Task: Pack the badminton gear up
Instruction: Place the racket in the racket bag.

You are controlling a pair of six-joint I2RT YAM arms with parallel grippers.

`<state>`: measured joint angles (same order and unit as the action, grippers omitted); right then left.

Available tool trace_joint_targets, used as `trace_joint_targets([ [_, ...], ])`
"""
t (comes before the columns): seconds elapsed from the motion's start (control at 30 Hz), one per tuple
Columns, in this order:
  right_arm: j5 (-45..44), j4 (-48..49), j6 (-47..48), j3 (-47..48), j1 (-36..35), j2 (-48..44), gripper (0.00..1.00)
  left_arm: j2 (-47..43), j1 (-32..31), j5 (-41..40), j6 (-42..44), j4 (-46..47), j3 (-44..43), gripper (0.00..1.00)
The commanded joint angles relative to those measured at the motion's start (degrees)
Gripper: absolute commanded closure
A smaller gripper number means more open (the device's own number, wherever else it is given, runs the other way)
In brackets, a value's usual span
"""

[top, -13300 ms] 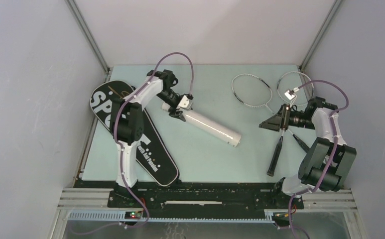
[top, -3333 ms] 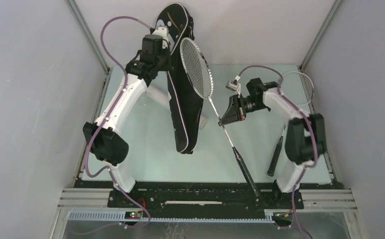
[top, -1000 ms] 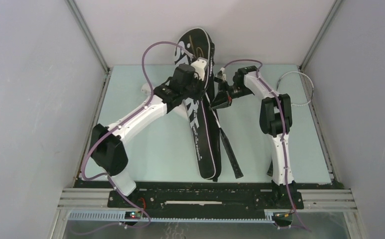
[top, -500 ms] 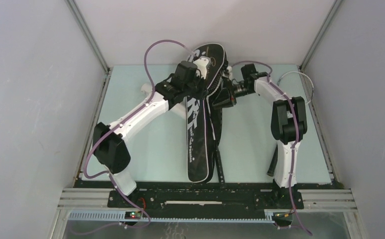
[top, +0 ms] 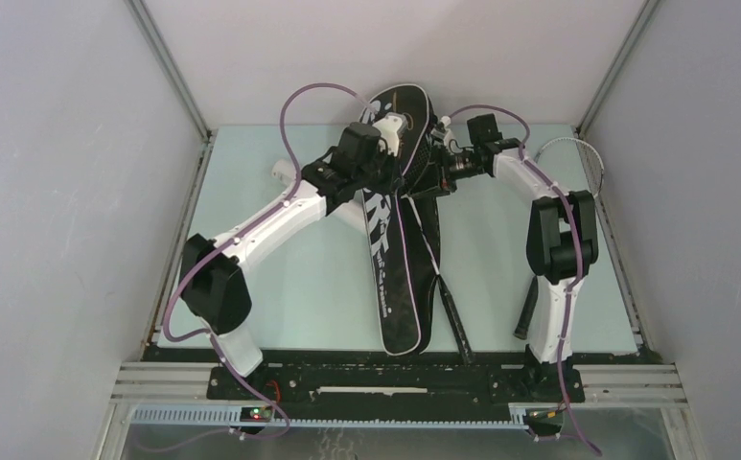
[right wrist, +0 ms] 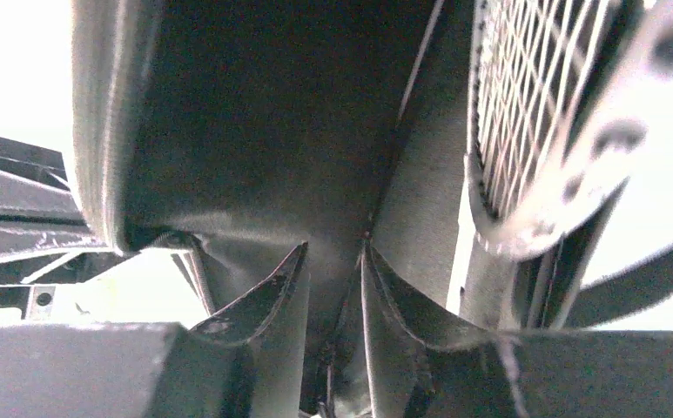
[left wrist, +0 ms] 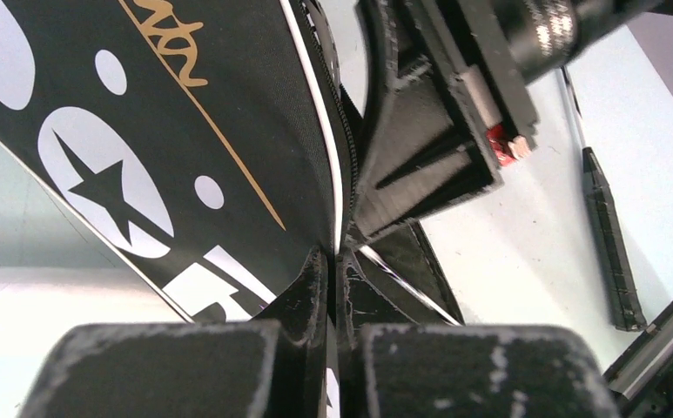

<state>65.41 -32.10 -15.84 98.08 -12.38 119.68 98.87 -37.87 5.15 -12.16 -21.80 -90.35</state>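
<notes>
Left gripper [left wrist: 331,254]: clenched on the bag's edge, near its wide end.
Right gripper [right wrist: 334,252]: fingers slightly apart inside the bag's mouth; whether they grip anything cannot be told.
Bag [top: 388,287]: mid-table, wide end raised at 12 o'clock, narrow end at 6.
First racquet [top: 452,321]: head inside the bag, handle sticking out at 6 o'clock.
Second racquet [top: 523,316]: on the table at 3 o'clock.
Tube [top: 279,172]: 10 o'clock, behind the left arm.

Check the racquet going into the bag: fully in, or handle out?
Partly in. The racquet's head is inside the bag; its shaft and black handle stick out toward the near edge.
</notes>
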Motion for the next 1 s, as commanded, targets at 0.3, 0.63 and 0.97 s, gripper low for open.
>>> trace_joint_targets([
  [0.3,-14.2,-19.5,33.5,-20.4,5.5,-23.5,0.26,0.4,-0.2,-3.4,-1.4,7.0,1.9,1.00],
  [0.63,-24.9,-24.2,53.9,-37.3,-0.1,-33.3,0.22,0.4,0.0,-3.3,-1.3,7.6,1.7,1.00],
  [0.97,-24.8,-21.3,50.2,-38.1,-5.4,-23.6,0.24,1.1,0.3,-3.4,-3.7,6.3,0.2,1.00],
])
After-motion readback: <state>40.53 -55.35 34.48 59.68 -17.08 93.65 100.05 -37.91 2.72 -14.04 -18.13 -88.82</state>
